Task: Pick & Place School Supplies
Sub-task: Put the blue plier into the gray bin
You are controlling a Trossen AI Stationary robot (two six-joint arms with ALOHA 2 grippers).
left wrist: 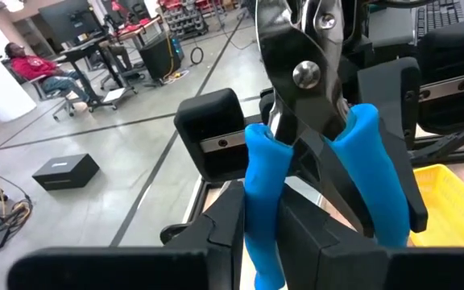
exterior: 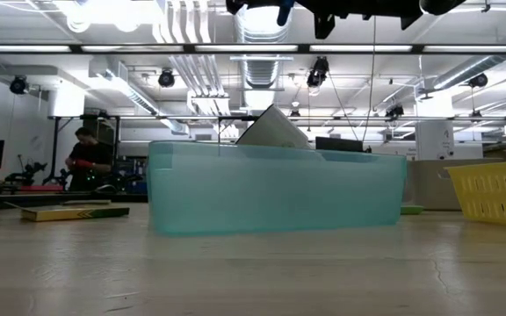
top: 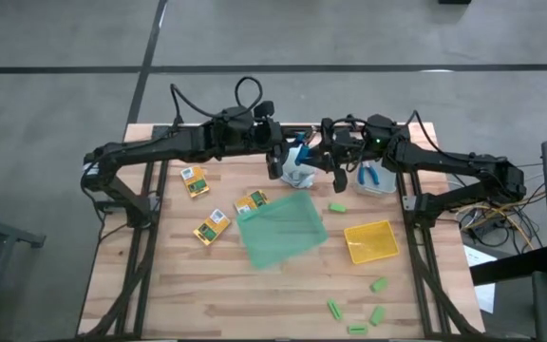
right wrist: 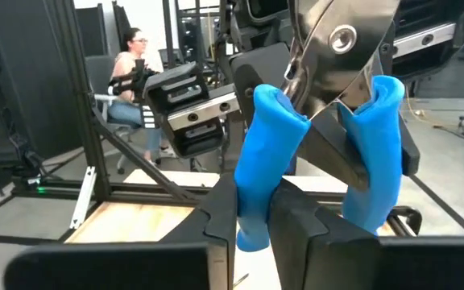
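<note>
Holding blue-handled scissors aloft near the bench's far edge, left gripper pinches one handle; right gripper pinches the other.

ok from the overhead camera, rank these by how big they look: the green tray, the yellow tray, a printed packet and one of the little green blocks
Largest to smallest in the high view:
1. Green tray, clearly the biggest.
2. Yellow tray.
3. Printed packet.
4. Green block, the smallest.
All four lie flat on the table, so nearness to the camera hardly skews this.
</note>
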